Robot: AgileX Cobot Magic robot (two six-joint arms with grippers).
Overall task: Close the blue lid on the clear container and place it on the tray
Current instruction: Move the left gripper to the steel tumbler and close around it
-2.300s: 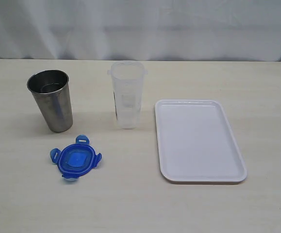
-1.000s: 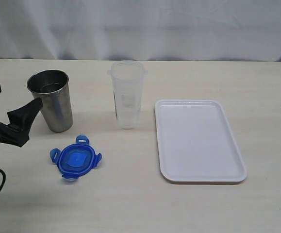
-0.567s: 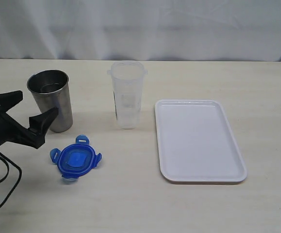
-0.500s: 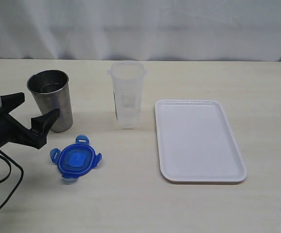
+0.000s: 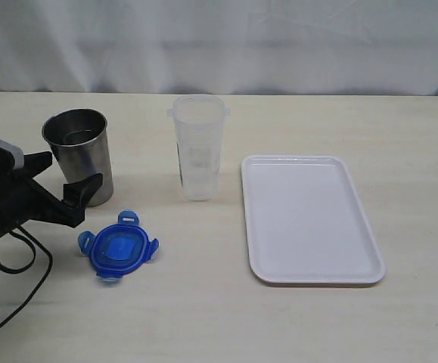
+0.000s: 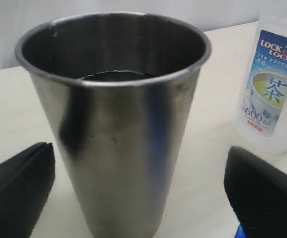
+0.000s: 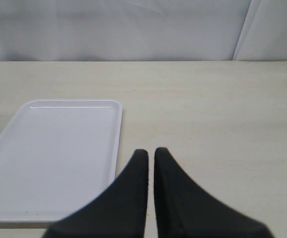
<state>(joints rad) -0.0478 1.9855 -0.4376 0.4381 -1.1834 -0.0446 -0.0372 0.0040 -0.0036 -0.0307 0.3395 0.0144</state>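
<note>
Our left hand (image 5: 73, 169) gapes wide beside the steel cup (image 5: 80, 151) (blue lid (image 5: 118, 249) nearby); our right hand (image 7: 150, 154) is pinched together.

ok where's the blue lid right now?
Lower left of the exterior view: the blue lid lies flat on the table, just nearer the camera than the steel cup and left of the clear container, not on it.

Exterior overlooks the table (image 5: 203, 318); right wrist also sees tray (image 7: 59, 158)
</note>
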